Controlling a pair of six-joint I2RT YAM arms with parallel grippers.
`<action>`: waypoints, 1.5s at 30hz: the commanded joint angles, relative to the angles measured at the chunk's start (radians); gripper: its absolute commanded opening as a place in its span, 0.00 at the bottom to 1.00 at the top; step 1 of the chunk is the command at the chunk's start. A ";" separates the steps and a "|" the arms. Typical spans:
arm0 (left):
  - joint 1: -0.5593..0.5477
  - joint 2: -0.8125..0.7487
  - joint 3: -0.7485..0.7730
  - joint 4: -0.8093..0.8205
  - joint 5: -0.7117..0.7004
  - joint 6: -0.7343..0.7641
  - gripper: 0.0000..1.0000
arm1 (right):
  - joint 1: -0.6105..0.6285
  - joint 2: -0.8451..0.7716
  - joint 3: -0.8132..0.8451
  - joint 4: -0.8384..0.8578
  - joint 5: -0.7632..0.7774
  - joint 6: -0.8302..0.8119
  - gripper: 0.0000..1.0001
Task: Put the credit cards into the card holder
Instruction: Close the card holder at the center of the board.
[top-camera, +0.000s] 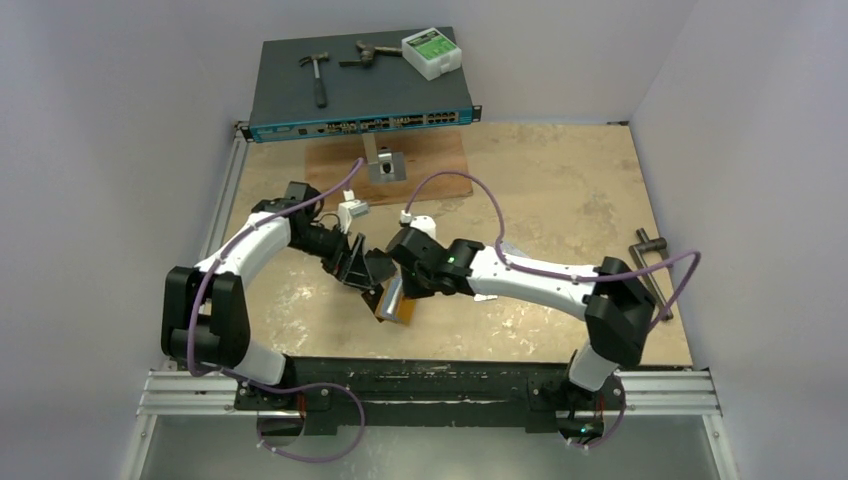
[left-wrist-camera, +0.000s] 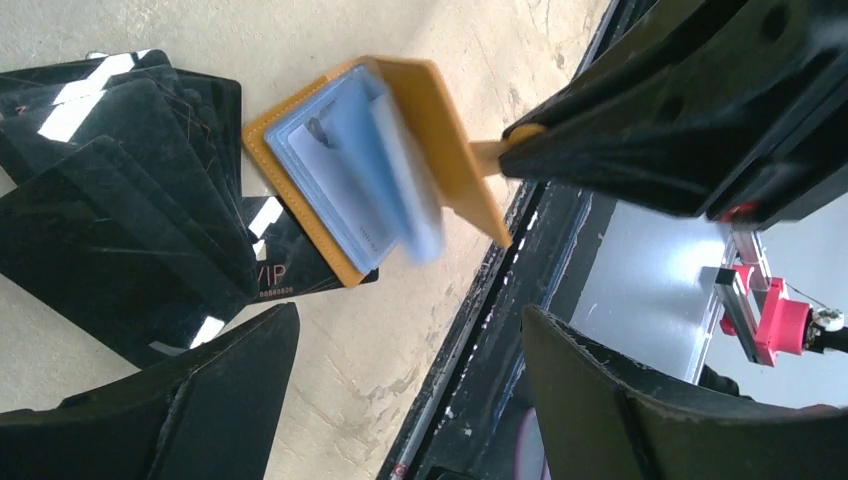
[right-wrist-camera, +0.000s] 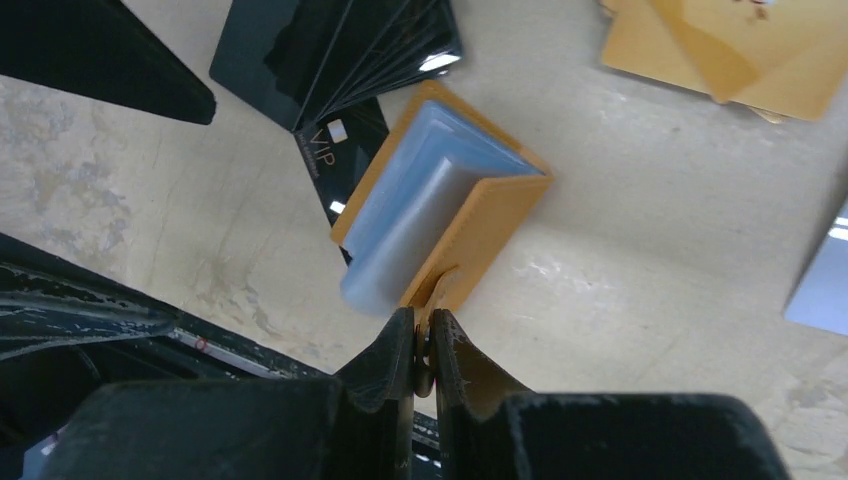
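The orange card holder (right-wrist-camera: 495, 215) (left-wrist-camera: 440, 130) (top-camera: 398, 308) lies open near the table's front edge, its bluish plastic sleeves (right-wrist-camera: 410, 225) fanned up. My right gripper (right-wrist-camera: 422, 318) (left-wrist-camera: 520, 150) is shut on its snap-button tab, holding the cover raised. A fan of black credit cards (left-wrist-camera: 120, 220) (right-wrist-camera: 340, 50) lies beside and partly under the holder, one marked VIP. Orange-gold cards (right-wrist-camera: 730, 45) sit farther right, a silvery card (right-wrist-camera: 825, 285) at the edge. My left gripper (left-wrist-camera: 410, 375) (top-camera: 358, 268) hovers open just above the black cards, nothing between its fingers.
The table's black front rail (left-wrist-camera: 520, 300) runs close beside the holder. A wooden board with a small metal block (top-camera: 385, 165) lies at the back, behind it a network switch (top-camera: 360, 90) bearing a hammer and a box. A metal tool (top-camera: 650, 255) lies far right.
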 joint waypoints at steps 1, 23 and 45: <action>0.051 -0.018 -0.018 -0.030 0.100 0.094 0.81 | 0.052 0.101 0.120 -0.079 0.059 -0.041 0.05; 0.206 -0.042 0.074 -0.239 0.143 0.274 0.83 | 0.072 0.102 0.120 -0.014 -0.059 -0.031 0.76; -0.056 -0.200 -0.015 -0.090 0.016 0.273 0.86 | -0.174 -0.143 -0.491 0.442 -0.255 0.054 0.75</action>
